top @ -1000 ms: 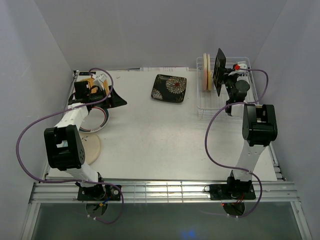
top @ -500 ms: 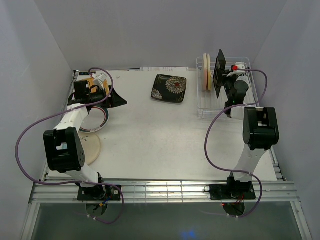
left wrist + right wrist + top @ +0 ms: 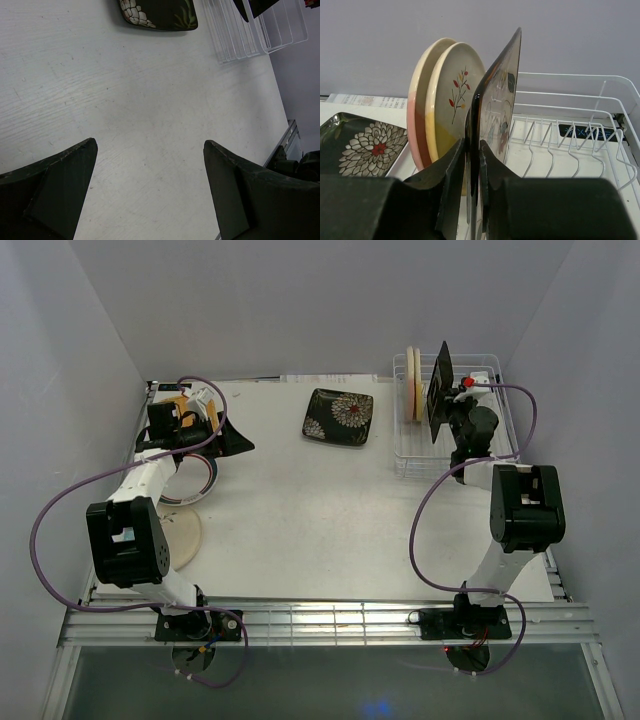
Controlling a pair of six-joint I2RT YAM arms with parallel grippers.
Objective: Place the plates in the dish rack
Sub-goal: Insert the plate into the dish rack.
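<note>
The right gripper (image 3: 472, 150) is straddling the lower edge of the upright black floral plate (image 3: 497, 100), with its jaws narrow. Whether they are clamping it cannot be determined. The plate is standing in the dish rack (image 3: 580, 107), just beside two round plates (image 3: 452, 95). The right arm (image 3: 522, 505) is reaching forward to the rack. The left gripper (image 3: 150, 150) is hanging wide open above the table (image 3: 125, 100).

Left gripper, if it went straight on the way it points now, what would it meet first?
Probably the bare table: the open left gripper tilts down toward it, with nothing between. If its line runs flatter than it looks, the black floral square plate beyond would come first; depth is unclear.
</note>
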